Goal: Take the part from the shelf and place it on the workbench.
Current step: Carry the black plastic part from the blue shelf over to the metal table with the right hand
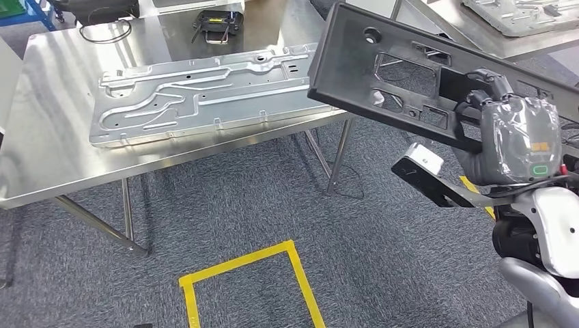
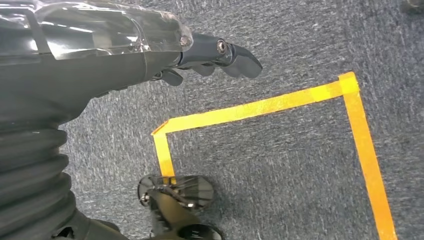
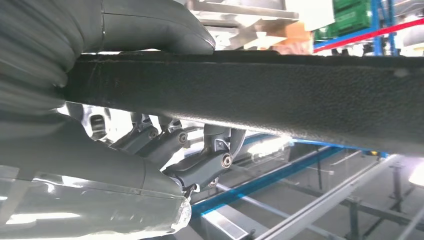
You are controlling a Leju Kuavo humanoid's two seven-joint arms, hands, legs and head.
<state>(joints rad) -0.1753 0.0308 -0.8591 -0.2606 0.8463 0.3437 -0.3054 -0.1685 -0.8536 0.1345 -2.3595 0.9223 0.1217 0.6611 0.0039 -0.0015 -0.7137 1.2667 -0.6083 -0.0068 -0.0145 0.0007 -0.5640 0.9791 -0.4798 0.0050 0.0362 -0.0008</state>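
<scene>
We grip the black plastic panel (image 1: 382, 75) in our right hand (image 1: 509, 133), tilted to clear the workbench (image 1: 54, 157); our left hand (image 2: 215, 55) hangs empty, fingers loosely curled.

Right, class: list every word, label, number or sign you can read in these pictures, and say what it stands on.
No text can be read.
Orange and green marks on the right robot hand: too small to read.
Yellow patch on the black device on the far steel table: blurred.
Yellow floor tape on the grey carpet: no lettering.
</scene>
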